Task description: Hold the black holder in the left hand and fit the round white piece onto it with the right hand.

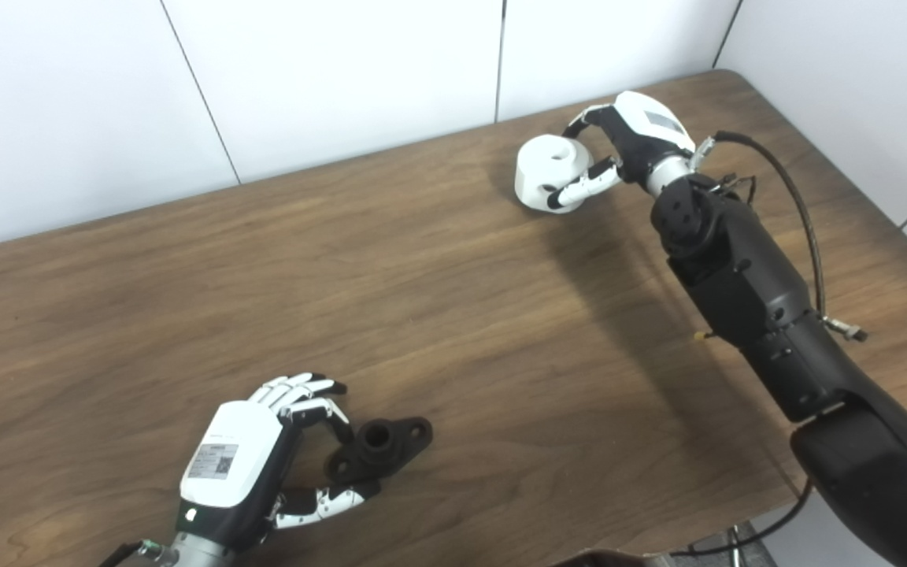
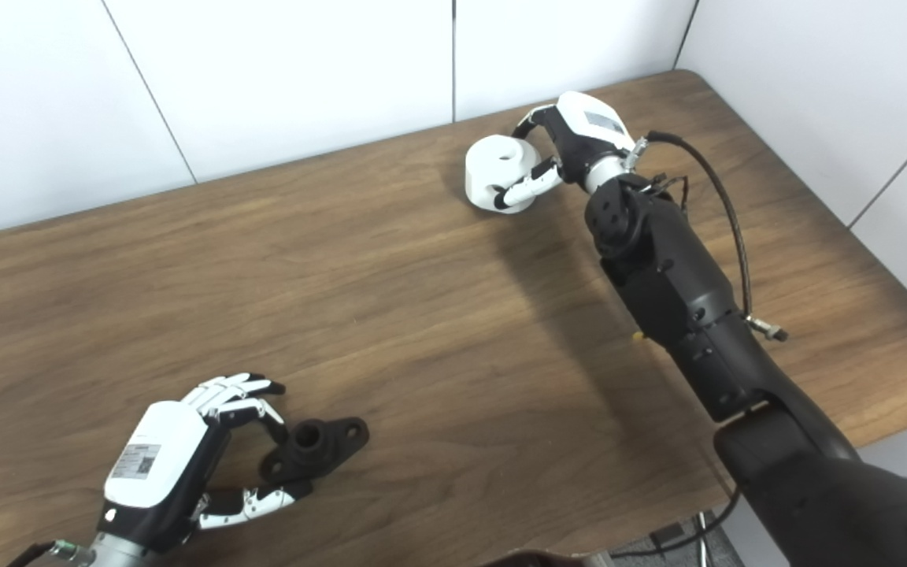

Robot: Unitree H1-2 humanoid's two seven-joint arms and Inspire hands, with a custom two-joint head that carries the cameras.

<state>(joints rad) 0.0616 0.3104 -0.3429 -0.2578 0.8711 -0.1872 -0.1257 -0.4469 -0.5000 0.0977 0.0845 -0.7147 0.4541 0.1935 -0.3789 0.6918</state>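
The left hand [image 1: 237,465] sits nearest, low at the table's [image 1: 422,315] front edge, palm turned toward the holder [image 1: 379,449]; its fingers [image 1: 300,390] curl over the holder's near end and its thumb [image 1: 320,504] reaches under from the front, so the hand brackets that end loosely; whether any fingertip truly presses on it cannot be told; the holder lies flat on the wood, a black flanged part with a raised bored hub and a hole in the far lug. The two views differ little; the right eye view shows more bare table to the right of the right arm and the arm's dark upper part filling the lower right corner, while the left eye view shows less of that table but the same dark part there. Well apart, near the far right of the table, the right hand [image 1: 627,150] is closed around the white piece [image 1: 552,173]; fingers [image 1: 583,122] wrap its back, the thumb [image 1: 583,189] crosses its front lower edge; the piece is a round drum with a hole in its top face; whether it rests on the wood or is just lifted cannot be told. A black cable [image 1: 800,213] loops beside the right forearm; white wall panels [image 1: 327,79] stand behind the table.
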